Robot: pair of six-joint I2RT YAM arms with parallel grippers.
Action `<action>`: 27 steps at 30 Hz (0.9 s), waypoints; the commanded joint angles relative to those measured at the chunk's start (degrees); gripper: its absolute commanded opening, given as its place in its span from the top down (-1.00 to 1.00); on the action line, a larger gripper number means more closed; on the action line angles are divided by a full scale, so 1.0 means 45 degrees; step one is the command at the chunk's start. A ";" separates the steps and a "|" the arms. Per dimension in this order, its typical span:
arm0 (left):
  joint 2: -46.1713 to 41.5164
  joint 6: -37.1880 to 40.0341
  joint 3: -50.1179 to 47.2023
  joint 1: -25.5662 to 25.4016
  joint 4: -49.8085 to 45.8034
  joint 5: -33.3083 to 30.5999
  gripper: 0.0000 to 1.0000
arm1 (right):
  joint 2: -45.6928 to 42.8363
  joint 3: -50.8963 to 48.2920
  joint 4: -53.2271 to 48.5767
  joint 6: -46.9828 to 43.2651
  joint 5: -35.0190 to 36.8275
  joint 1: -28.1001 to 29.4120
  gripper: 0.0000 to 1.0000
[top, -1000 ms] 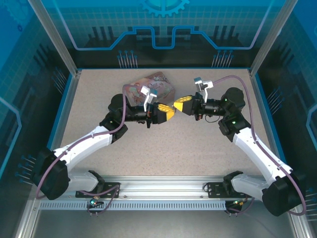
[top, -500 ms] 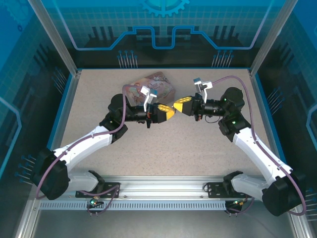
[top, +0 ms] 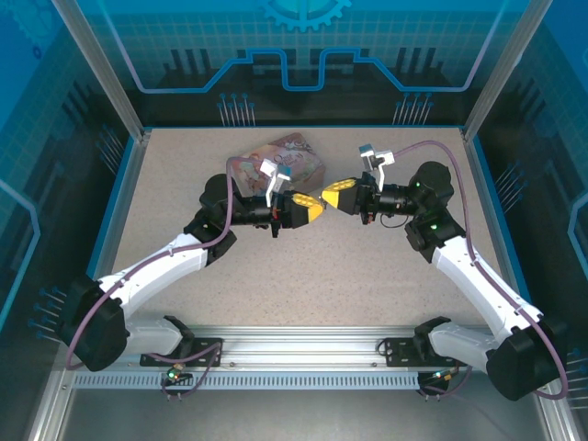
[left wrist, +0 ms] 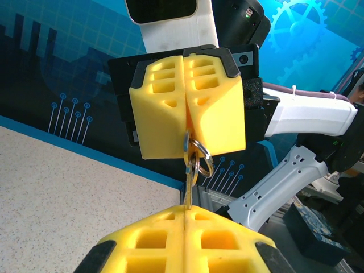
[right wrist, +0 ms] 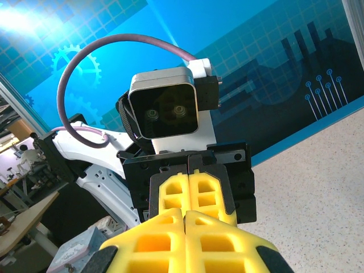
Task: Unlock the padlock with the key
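Both end effectors clamped shut, tip to tip above the counter (top: 322,266). Key (left wrist: 187,176) spans them: right end effector (left wrist: 186,145) pinches its ringed head, left end effector (left wrist: 185,211) its tip. Thin, light, slippery, I judge; grip the head. Left wrist view gives key detail; top view gives arm layout near pink box (top: 296,154).

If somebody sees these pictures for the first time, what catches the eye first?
The left gripper and the right gripper, both yellow-fingered, meet tip to tip in the air above the middle of the table. Between them, in the left wrist view, the key with its ring bridges the small gap, pinched by both. Beyond the left gripper, a pink box lies on the table.
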 commanded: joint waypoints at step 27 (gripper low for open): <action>-0.0433 0.0451 0.0404 0.0046 0.0304 -0.0065 0.93 | -0.0050 0.0020 -0.0314 -0.0257 -0.0299 0.0173 1.00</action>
